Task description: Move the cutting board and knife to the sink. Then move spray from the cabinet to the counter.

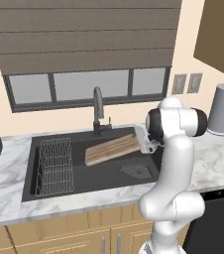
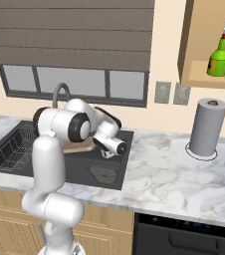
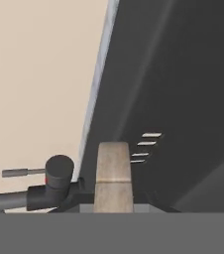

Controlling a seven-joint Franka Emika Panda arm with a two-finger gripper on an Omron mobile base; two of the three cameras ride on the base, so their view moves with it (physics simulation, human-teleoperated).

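**One item reaches the sink, two moves remain**

One white robot arm leans over the black sink (image 1: pixel 32 171), which serves here as the landmark. Inside the basin, the light wooden cutting board (image 1: pixel 112 149) rests at a slant, its far end toward the back wall of the sink near the dark gooseneck faucet (image 1: pixel 98 106). A wire rack (image 1: pixel 54 166) stands in the left part of the basin, and a drain grid (image 1: pixel 137 171) lies in front of the board.

The gripper (image 1: pixel 144 140) sits at the right end of the board, its claw clamped together on that end; the hand view looks past the end of the board toward the beige wall and the dark faucet. The board appears held, not yet let go.

To the right of the sink, on the marble counter (image 2: pixel 159 174), stands a tall grey paper towel roll (image 2: pixel 206 128). Above and right of the sink, the green spray (image 2: pixel 219 52) stands upright in the open niche of the wooden cabinet (image 2: pixel 189 50).

Judging by this, the board is almost delivered. The knife cannot be made out, so its move seems outstanding, and the spray has not yet come down to the counter.
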